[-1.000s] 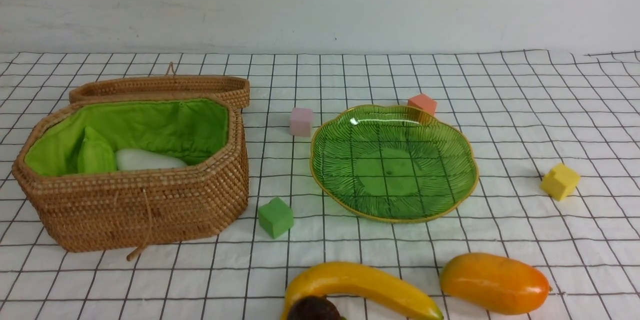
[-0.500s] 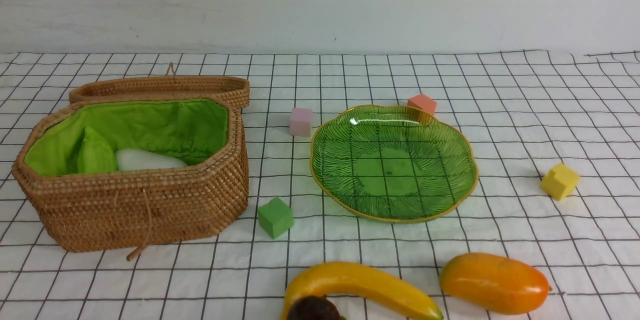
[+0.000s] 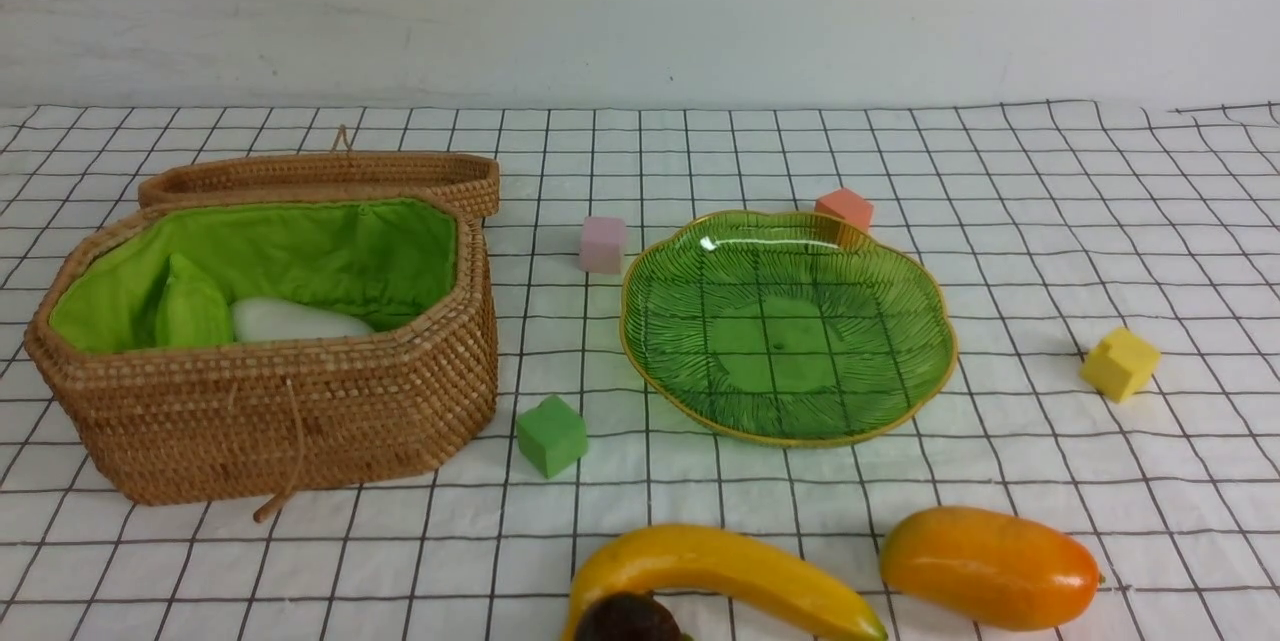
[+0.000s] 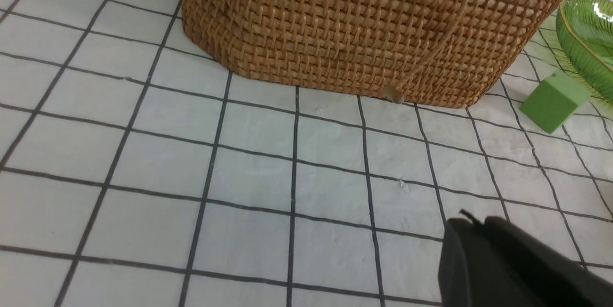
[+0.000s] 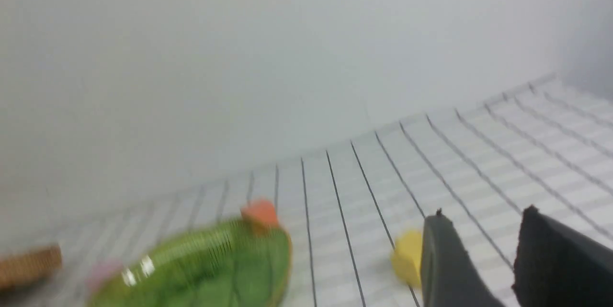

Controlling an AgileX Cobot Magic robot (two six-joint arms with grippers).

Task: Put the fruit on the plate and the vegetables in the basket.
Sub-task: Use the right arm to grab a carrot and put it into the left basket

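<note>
The wicker basket [image 3: 270, 411] stands open at the left, lid tipped back. In it lie a light green vegetable [image 3: 190, 306] and a white radish [image 3: 295, 319]; no red-orange or dark green piece shows. The green plate [image 3: 935, 361] is empty. The banana [image 3: 720, 571], the mango [image 3: 988, 566] and the maroon fruit [image 3: 628, 619] lie at the near edge. Neither gripper shows in the front view. My left gripper [image 4: 474, 221] is shut and empty above the cloth, in front of the basket [image 4: 364, 24]. My right gripper [image 5: 483, 216] is open and empty; its view is blurred.
Foam cubes lie on the checked cloth: pink [image 3: 602, 243], orange [image 3: 845, 207], yellow [image 3: 1120, 362] and green [image 3: 550, 435]. The green cube [image 4: 554, 101] and the plate's rim [image 4: 582, 39] also show in the left wrist view. A white wall stands behind.
</note>
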